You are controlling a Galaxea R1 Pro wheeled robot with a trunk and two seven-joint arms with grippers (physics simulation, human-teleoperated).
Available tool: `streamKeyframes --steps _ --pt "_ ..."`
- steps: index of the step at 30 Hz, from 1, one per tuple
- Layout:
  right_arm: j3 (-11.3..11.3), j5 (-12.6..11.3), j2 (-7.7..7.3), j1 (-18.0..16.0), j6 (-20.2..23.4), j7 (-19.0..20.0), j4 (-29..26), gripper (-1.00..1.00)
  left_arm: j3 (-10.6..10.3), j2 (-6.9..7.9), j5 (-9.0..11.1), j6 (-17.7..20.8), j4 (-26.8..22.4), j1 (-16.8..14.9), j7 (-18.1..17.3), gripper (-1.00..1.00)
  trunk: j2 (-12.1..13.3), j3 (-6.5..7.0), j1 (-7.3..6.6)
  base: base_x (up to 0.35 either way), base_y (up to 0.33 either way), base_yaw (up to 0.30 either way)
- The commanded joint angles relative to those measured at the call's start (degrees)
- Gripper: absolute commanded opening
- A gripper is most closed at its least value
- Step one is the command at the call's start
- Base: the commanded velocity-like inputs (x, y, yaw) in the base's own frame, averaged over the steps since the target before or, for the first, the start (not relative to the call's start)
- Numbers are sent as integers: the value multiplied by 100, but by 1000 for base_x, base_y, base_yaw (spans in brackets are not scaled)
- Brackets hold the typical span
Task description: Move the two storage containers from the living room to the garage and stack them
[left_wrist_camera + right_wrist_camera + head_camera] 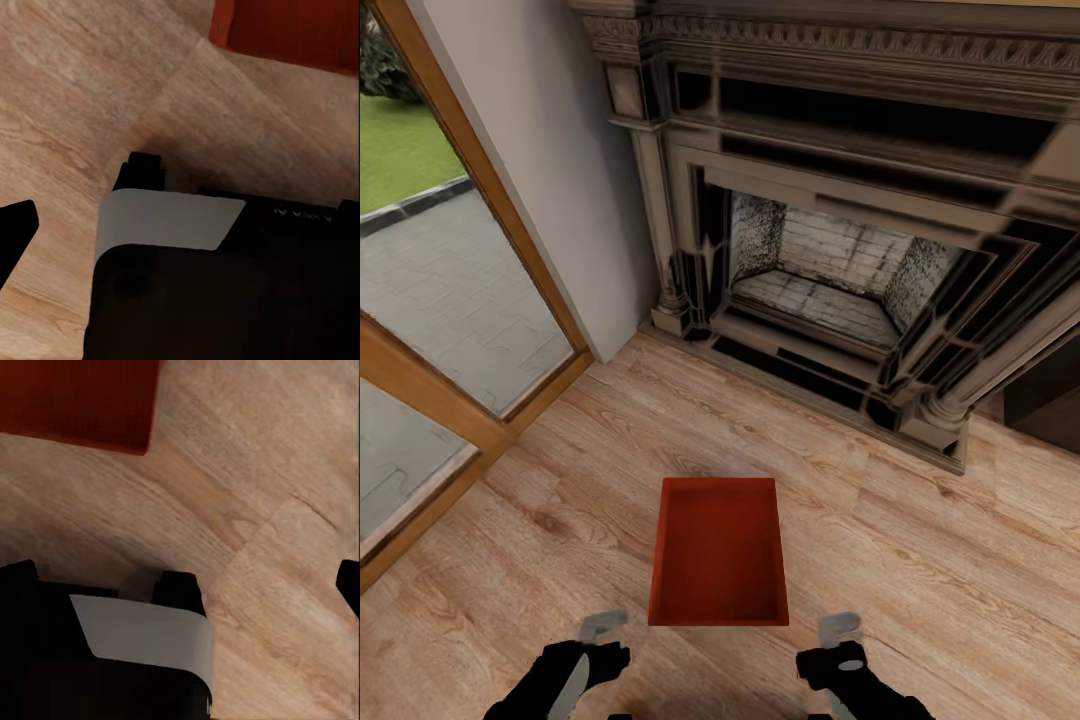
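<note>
Both arms run off the head view's lower edge, so the left gripper [600, 640] and right gripper [838, 640] show too little to tell how their jaws stand. In each wrist view the storage container [300, 30] [75, 401] is cut to one corner. The fireplace [840, 200] loses its top and right side.

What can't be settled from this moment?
- Whether each tool is open or shut: head view's bottom edge crops left tool and right tool.
- Storage container: wrist views crop it to a corner.
- Fireplace top: cut by the head view's edge.
</note>
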Motion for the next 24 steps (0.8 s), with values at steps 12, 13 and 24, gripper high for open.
streamKeyframes --steps 12,13,24 --pt "11 -792 635 -1354 -143 -510 737 100 -18 -373 -102 131 106 -1240 84 100 -3 -5 0 0 0 0" --pt "11 -825 646 -1397 -211 -513 771 100 -19 -373 -220 149 111 -1298 84 100 -3 -5 0 0 0 0" --pt "10 -1473 667 -1805 -801 -827 1201 100 -4 -585 -844 138 356 -1470 89 100 -3 -5 0 0 0 0"
